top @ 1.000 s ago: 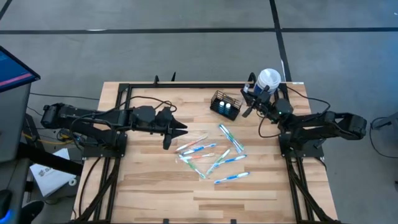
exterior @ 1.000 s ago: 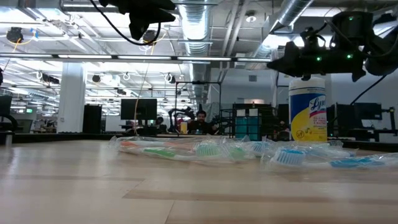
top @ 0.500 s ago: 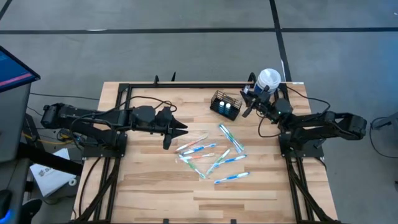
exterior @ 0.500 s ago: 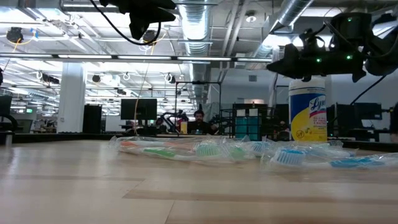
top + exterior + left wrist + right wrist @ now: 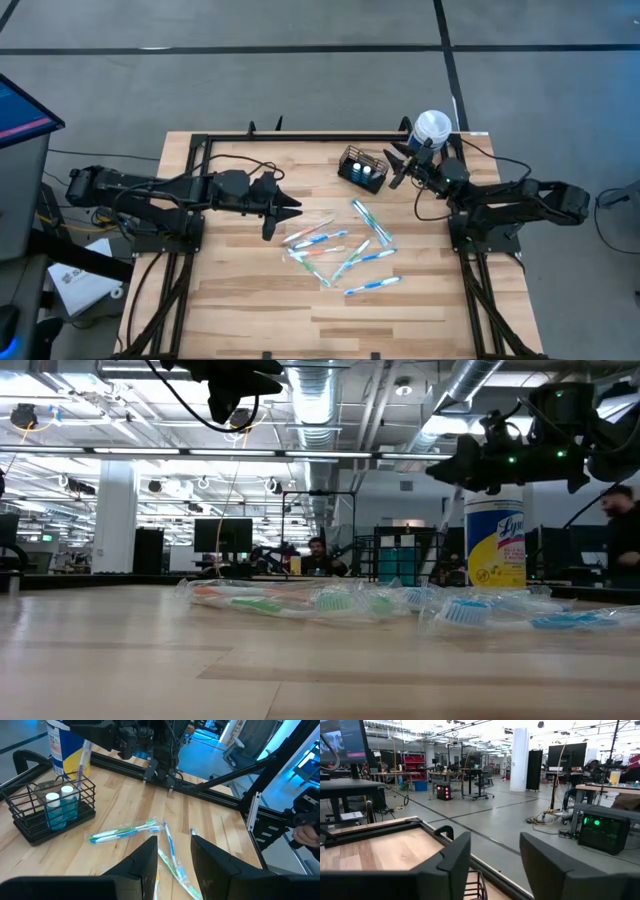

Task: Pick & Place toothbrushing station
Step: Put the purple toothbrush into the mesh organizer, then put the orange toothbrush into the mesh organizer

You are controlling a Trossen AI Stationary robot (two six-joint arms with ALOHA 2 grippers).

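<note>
The toothbrushing station (image 5: 362, 168), a black wire-mesh caddy, sits on the wooden tabletop (image 5: 240, 290) near its far edge, just beside and ahead of the right pincer (image 5: 397, 167). In the high view its long axis runs diagonally across the tabletop, one short end toward the right pincer, the other toward the back rail. Two blue-and-white items stand upright inside it, seen in the left wrist view at the caddy (image 5: 52, 812).

The right pincer hovers above the tabletop with its fingers spread apart, holding nothing; the white-lidded canister (image 5: 431, 127) stands close behind it, and shows in the low view (image 5: 495, 547) beneath the arm.

The left pincer (image 5: 294, 210) hangs well apart from the caddy, fingers parted and empty, aimed toward the loose toothbrushes (image 5: 345, 250) scattered just ahead of it at mid-tabletop. The left wrist view shows its two dark fingers (image 5: 142, 865) open, with toothbrushes (image 5: 125, 832) lying flat between it and the caddy.
</note>
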